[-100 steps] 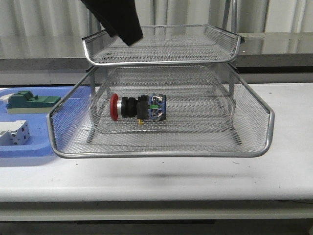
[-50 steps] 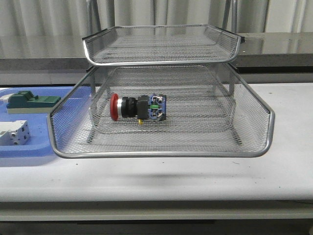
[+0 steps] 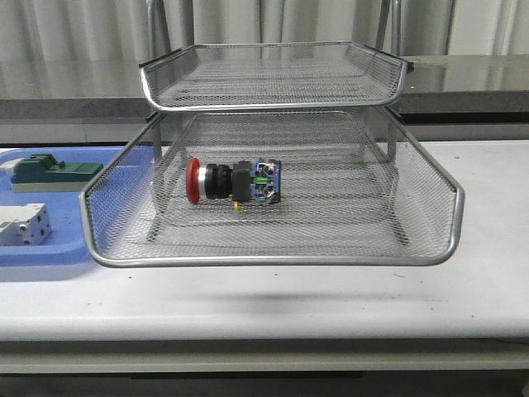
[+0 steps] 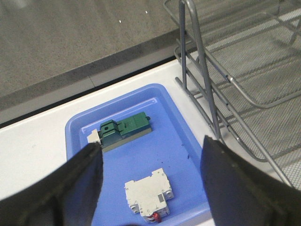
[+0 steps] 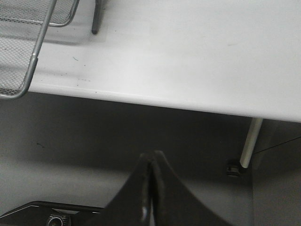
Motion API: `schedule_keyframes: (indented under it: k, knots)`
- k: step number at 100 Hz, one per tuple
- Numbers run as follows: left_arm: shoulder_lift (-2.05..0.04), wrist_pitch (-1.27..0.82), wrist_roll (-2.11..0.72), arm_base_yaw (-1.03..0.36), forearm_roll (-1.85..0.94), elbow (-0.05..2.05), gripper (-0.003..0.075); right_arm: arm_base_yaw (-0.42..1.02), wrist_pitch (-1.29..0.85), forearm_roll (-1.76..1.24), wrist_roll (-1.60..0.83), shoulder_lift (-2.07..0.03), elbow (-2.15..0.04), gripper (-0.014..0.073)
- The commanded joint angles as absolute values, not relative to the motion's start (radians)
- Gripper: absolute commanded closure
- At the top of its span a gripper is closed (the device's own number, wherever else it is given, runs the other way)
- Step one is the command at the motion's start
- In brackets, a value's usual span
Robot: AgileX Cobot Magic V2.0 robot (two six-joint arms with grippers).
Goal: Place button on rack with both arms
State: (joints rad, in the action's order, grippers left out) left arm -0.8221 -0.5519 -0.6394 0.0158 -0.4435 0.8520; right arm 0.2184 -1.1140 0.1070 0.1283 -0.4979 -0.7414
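Note:
The button (image 3: 234, 181), with its red head to the left and its blue block to the right, lies on its side in the lower tier of the silver wire rack (image 3: 273, 259). No arm shows in the front view. My left gripper (image 4: 150, 188) is open and empty, high above the blue tray (image 4: 176, 122), with the rack's leg and rims (image 4: 200, 56) beside it. My right gripper (image 5: 151, 162) is shut and empty, hanging off the table's front edge (image 5: 164, 103) near the rack's corner (image 5: 28, 70).
The blue tray (image 3: 62, 252) at the left holds a green block (image 3: 54, 172) and a white boxy component (image 3: 23, 225); both also show in the left wrist view, the green block (image 4: 124, 129) and the white component (image 4: 148, 190). A table leg (image 5: 249, 141) stands below the edge.
The black arm seen at the top left earlier has left the front view. The button and rack have not moved.

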Motion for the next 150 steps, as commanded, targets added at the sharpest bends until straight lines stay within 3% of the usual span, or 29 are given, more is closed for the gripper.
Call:
schedule_keyframes:
  k: [1, 58, 108, 120, 143, 150]
  knots:
    - [-0.728, -0.404, -0.631, 0.017, -0.5, 0.793, 0.028, 0.216, -1.062, 0.127, 0.128, -0.502, -0.77, 0.0662]
    - [-0.307, -0.267, -0.631, 0.017, -0.642, 0.436, 0.028, 0.216, -1.062, 0.127, 0.128, -0.502, -0.77, 0.0662]
    - [-0.256, -0.23, -0.631, 0.017, -0.68, 0.382, 0.029, 0.216, -1.062, 0.127, 0.128, -0.502, -0.77, 0.0662]
    - [-0.256, -0.23, -0.631, 0.017, -0.68, 0.382, 0.0389, 0.216, -1.062, 0.127, 0.128, -0.502, -0.77, 0.0662]
    - [-0.256, -0.23, -0.631, 0.017, -0.68, 0.382, 0.0693, 0.216, -1.062, 0.127, 0.128, -0.502, -0.77, 0.0662]
    - [-0.256, -0.23, -0.631, 0.017, -0.68, 0.382, 0.0739, 0.216, -1.062, 0.127, 0.128, -0.502, -0.77, 0.0662]
